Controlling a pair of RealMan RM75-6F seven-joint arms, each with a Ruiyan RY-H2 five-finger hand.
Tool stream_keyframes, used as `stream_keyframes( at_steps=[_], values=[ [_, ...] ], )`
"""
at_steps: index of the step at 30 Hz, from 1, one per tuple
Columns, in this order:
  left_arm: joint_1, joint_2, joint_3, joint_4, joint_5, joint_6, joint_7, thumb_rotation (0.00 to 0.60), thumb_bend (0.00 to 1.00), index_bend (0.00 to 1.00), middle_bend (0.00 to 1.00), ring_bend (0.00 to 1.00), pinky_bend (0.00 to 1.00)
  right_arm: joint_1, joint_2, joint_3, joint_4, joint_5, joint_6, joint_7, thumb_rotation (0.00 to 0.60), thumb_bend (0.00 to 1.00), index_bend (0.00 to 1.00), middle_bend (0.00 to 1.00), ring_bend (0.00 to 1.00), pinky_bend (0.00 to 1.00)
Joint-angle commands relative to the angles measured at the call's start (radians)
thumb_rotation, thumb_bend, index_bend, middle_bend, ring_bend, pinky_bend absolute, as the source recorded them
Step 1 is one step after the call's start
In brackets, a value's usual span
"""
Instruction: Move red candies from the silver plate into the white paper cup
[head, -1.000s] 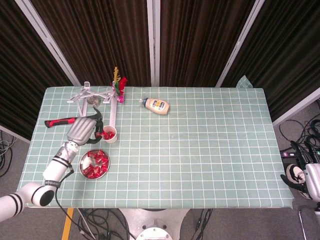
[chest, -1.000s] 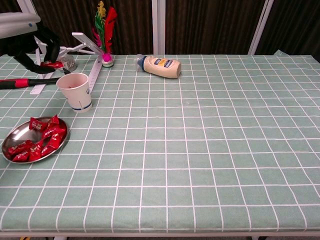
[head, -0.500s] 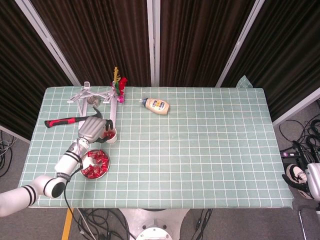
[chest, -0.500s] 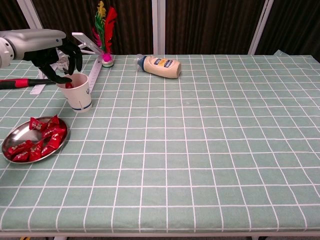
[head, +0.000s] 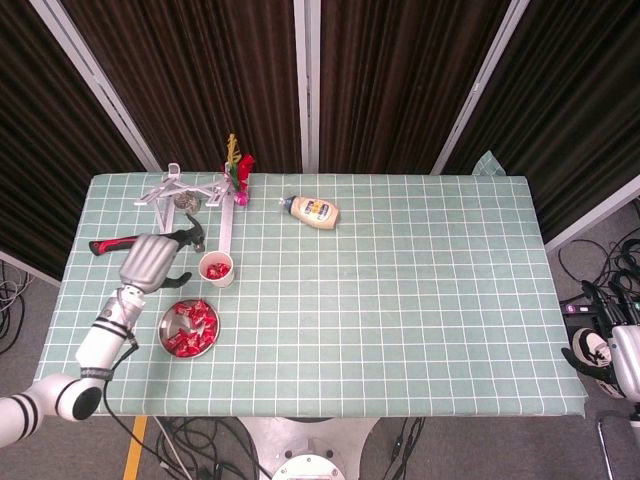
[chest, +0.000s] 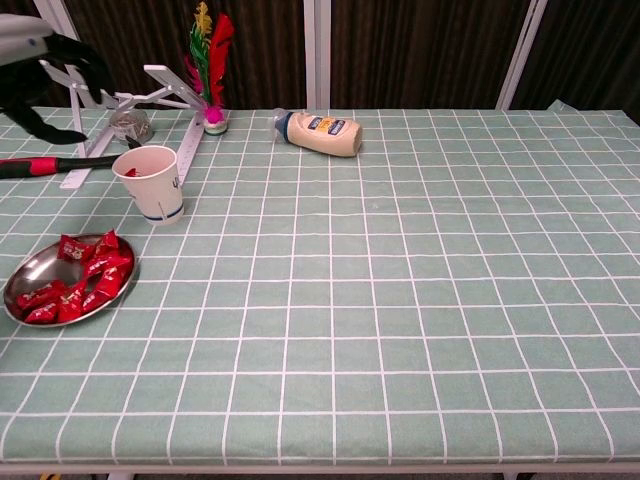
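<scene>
The white paper cup (head: 216, 267) (chest: 150, 183) stands upright with a red candy (chest: 132, 172) showing inside it. Just in front of it lies the silver plate (head: 163, 325) (chest: 25, 272), holding several red candies (head: 190, 325) (chest: 82, 285). My left hand (head: 150, 262) (chest: 45, 85) hovers to the left of the cup, raised off the table, fingers spread and empty. My right hand (head: 600, 352) hangs off the table's right side, above table height; how its fingers lie is unclear.
A red-handled hammer (head: 130, 241) (chest: 40, 165) lies behind the cup under my left hand. At the back stand a silver rack (head: 185, 190) (chest: 160, 85), a ruler (head: 228, 225), a feather shuttlecock (head: 238, 170) (chest: 208, 60) and a lying mayonnaise bottle (head: 312, 210) (chest: 322, 133).
My left hand carried a red candy over the cup, let it go into the cup, then drew back to the left with nothing in it.
</scene>
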Motion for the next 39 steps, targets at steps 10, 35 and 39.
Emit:
stream_keyframes(
  at_steps=[10,35,39],
  values=[
    [0.085,-0.003,0.158,0.034,0.086,-0.054,0.014,0.600,0.24,0.44,0.97,0.96,1.00,-0.001,-0.001,-0.002,-0.003,-0.010,0.009,-0.003,0.600,0.10,0.08,0.17,0.03,0.27],
    [0.054,-0.209,0.138,0.323,0.096,-0.160,-0.077,0.600,0.29,0.53,0.99,0.97,1.00,-0.001,0.006,-0.001,-0.021,0.006,-0.002,-0.027,0.600,0.10,0.08,0.17,0.03,0.27],
    [0.055,-0.225,0.136,0.348,0.100,-0.162,-0.095,0.600,0.29,0.57,0.99,0.98,1.00,0.002,0.006,0.000,-0.022,0.007,-0.006,-0.029,0.600,0.10,0.08,0.17,0.03,0.27]
  ],
)
